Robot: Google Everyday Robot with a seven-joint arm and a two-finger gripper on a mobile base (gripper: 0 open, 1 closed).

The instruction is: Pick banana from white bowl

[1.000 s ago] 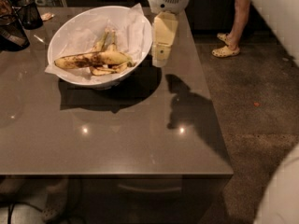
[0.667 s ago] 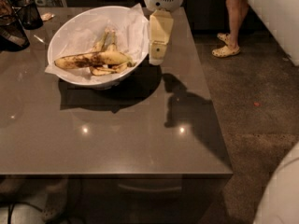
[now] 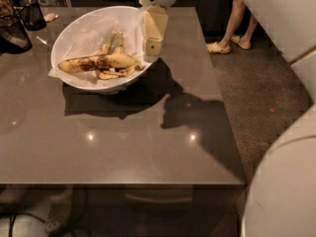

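hovering by white bowl (image 3: 81,31) rim — gripper (image 3: 153,44), prob. clear of banana (image 3: 98,62)

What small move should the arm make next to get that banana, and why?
Probably a short shift left and down, bringing the end effector toward the middle of the banana. It hangs at the right rim of the white bowl, beside the banana's right end and apparently not touching it.

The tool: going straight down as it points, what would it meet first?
The tool hangs over the white bowl's right rim; it would probably meet the inner wall there, beside the banana, though depth is unclear.
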